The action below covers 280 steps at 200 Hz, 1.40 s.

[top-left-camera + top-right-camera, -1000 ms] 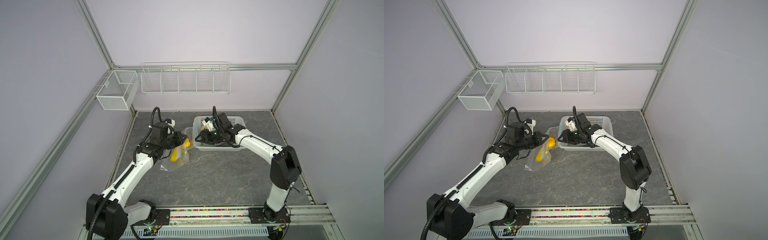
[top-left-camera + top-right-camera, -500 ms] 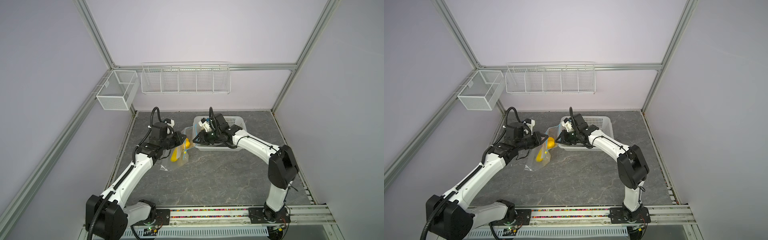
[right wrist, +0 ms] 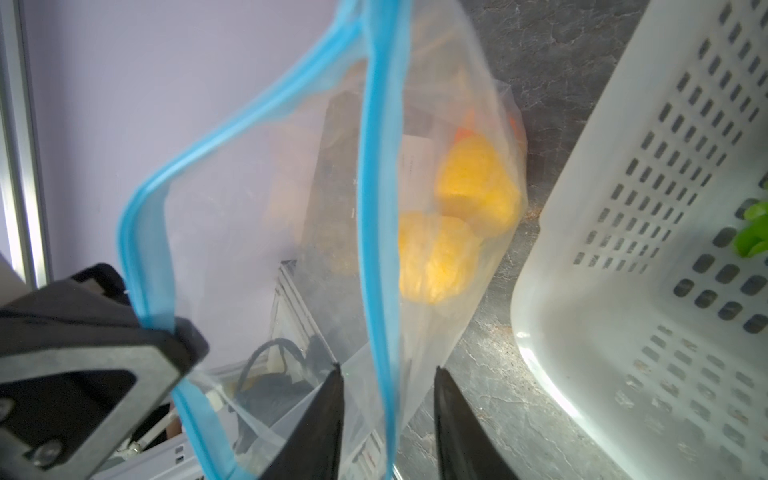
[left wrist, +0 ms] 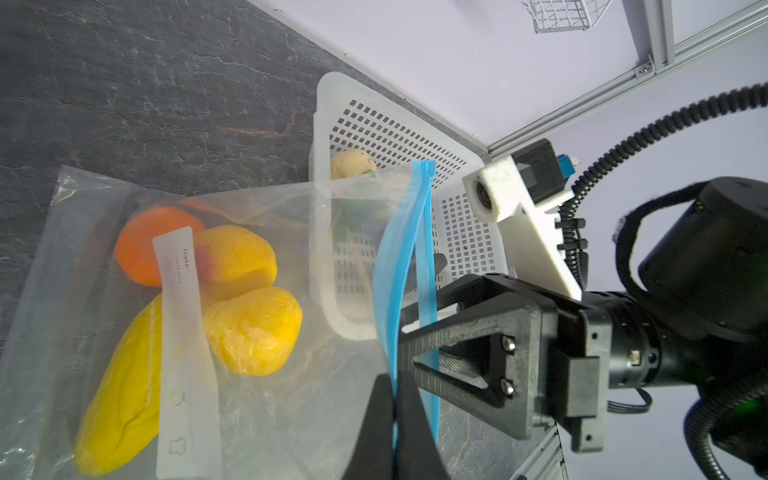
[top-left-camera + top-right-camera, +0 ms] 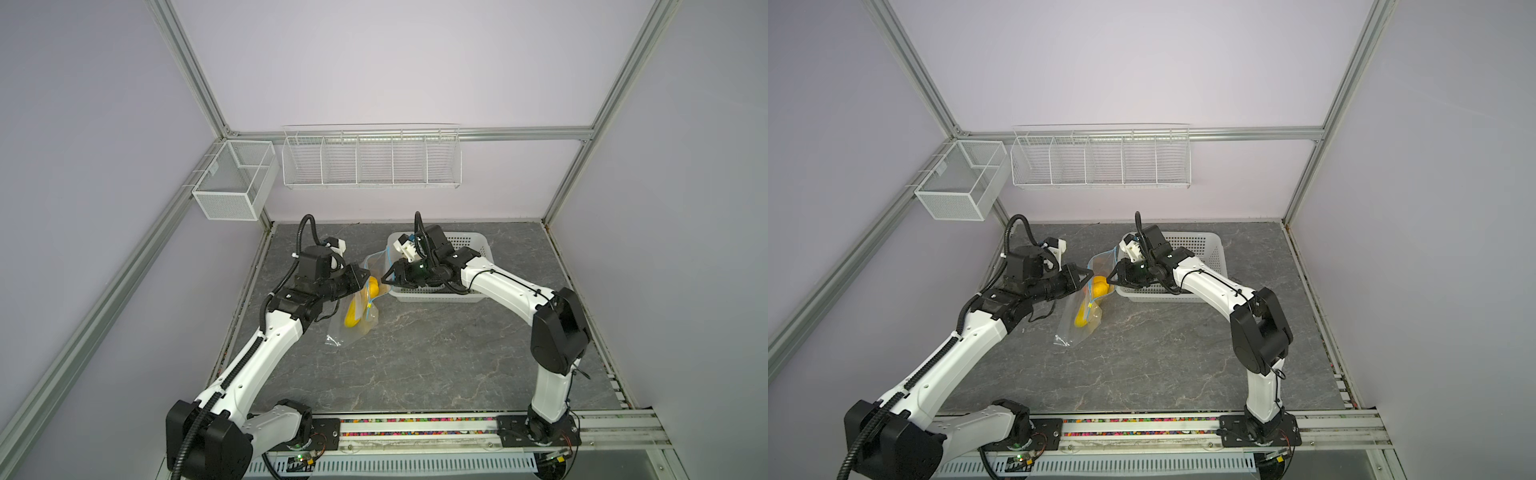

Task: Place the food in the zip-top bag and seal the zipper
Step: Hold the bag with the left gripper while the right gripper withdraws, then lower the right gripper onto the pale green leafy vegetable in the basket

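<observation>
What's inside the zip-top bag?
Seen: an orange, a yellow lump, a pink-tinged yellow lump, a long yellow piece. The white label strip covers parts; anything beneath is hidden.

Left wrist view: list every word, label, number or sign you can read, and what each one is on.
"Date:" on the white label patch of the zip-top bag.
Fainter line beside it on the patch: too blurred to read.
Small outline symbols farther along the patch: signs, no words.
Fine print beside the patch: too small to read.
</observation>
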Motion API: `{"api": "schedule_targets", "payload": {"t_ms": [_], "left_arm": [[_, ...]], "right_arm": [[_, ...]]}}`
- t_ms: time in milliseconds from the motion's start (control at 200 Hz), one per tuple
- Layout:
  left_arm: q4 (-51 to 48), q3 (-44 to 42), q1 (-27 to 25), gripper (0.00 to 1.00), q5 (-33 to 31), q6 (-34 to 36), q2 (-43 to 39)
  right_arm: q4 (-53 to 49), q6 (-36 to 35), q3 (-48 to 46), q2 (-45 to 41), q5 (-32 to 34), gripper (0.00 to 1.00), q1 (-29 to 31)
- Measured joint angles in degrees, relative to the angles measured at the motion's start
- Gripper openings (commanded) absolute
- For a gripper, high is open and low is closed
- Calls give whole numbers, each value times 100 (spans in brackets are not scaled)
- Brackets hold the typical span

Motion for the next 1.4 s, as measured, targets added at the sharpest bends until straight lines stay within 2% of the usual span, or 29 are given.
{"api": "schedule_targets", "payload": {"t_ms": [165,325,485,640,790,1135,1399], "left_arm": [[92,-2,4,0,42,-2,98],[144,-2,7,0,74,-2,116],[166,-2,15,0,140,0,140],[166,-2,15,0,199,0,201],[164,-2,15,0,258,2,291],[157,0,15,0,286,46,411],[81,76,15,0,280,44,562]], "right_arm": [[-404,-372,-2,-378,326,55,-256],[-778,-835,-2,-826,778,56,-656],[-1062,-1274,-2,-852,1351,57,-1060],[-1274,-2087,37,-675,2267,63,-1322],[-1029,-2949,35,-498,2798,66,-1412],[-581,-5482,116,529,2938,66,-1480],[-455,-6959,667,1019,2881,67,-1661]]}}
